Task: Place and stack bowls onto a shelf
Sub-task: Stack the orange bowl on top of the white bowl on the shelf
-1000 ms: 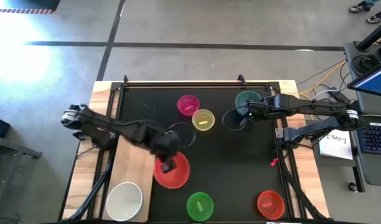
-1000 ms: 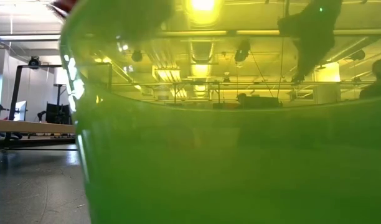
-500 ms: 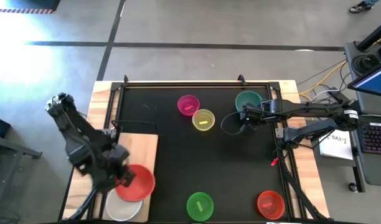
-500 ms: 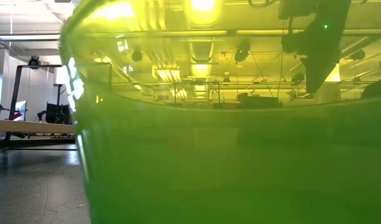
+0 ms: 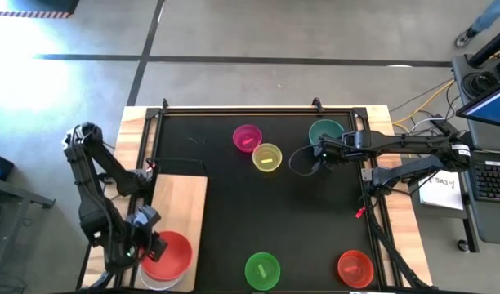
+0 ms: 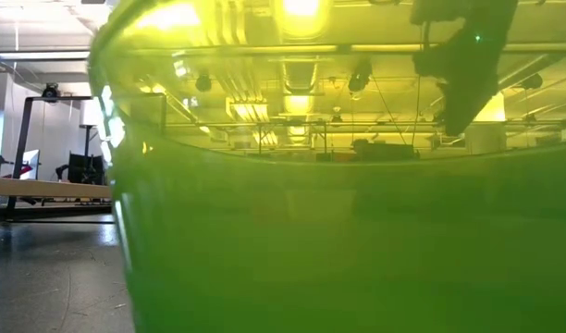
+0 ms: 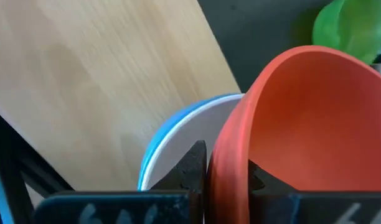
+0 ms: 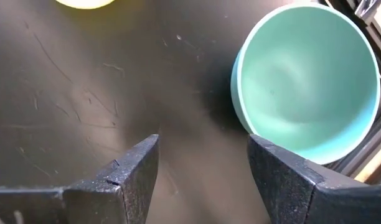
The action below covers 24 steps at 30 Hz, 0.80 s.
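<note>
My left gripper (image 5: 149,246) is shut on a large red bowl (image 5: 169,253) at the near end of the light wooden shelf board (image 5: 180,208). The red bowl is right over a white bowl (image 7: 178,146) that stands on the board. My right gripper (image 5: 319,155) is open and empty over the black mat, beside the teal-green bowl (image 8: 309,81). A magenta bowl (image 5: 247,137) and a yellow bowl (image 5: 267,157) stand on the mat at the far middle. A bright green bowl (image 5: 262,269) and a small red bowl (image 5: 354,266) stand near the front edge. My left gripper pinches the large red bowl's rim (image 7: 226,163), one finger (image 7: 256,177) inside the bowl and one (image 7: 192,163) outside. The bowl is tilted, its opening turned toward the gripper. I cannot tell whether it touches the white bowl beneath it.
The bright green bowl (image 6: 338,231) stands right before the low camera and fills its view; my right arm (image 6: 463,55) shows through its wall. The black mat (image 5: 225,196) lies between the bowls. A black frame (image 5: 258,108) edges the table, and a desk with a laptop stands at the right.
My left gripper has carried the large red bowl from the left part of the mat toward the table's left and near edges, across the board. It now holds the bowl over the white bowl. The gripper has stayed shut on the bowl.
</note>
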{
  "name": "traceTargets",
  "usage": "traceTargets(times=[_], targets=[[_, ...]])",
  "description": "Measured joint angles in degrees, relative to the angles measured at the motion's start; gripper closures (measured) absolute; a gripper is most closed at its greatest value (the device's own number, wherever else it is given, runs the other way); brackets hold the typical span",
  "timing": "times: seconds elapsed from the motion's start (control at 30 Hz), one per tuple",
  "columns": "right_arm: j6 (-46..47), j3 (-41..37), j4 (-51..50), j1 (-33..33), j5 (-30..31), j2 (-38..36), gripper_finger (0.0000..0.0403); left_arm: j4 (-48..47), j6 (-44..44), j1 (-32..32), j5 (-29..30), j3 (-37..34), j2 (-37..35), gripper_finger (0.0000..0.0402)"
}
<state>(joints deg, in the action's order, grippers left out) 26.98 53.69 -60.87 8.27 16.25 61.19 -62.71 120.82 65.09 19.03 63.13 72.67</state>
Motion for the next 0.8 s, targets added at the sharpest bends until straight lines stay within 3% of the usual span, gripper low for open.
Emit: traceTargets(times=[0.2, 0.4, 0.8], targets=[[0.00, 0.00, 0.40, 0.00, 0.00, 0.00, 0.0172, -0.59, -4.24, 0.01, -0.94, -0.02, 4.14, 0.0378], [0.02, 0.00, 0.51, 0.00, 0.00, 0.00, 0.0172, -3.60, -3.90, 0.05, -7.40, -0.04, 4.99, 0.0361], [-0.04, 0.00, 0.82, 0.00, 0.00, 0.00, 0.0172, -2.46, -3.74, 0.10, -7.74, 5.02, 4.97, 0.0289]])
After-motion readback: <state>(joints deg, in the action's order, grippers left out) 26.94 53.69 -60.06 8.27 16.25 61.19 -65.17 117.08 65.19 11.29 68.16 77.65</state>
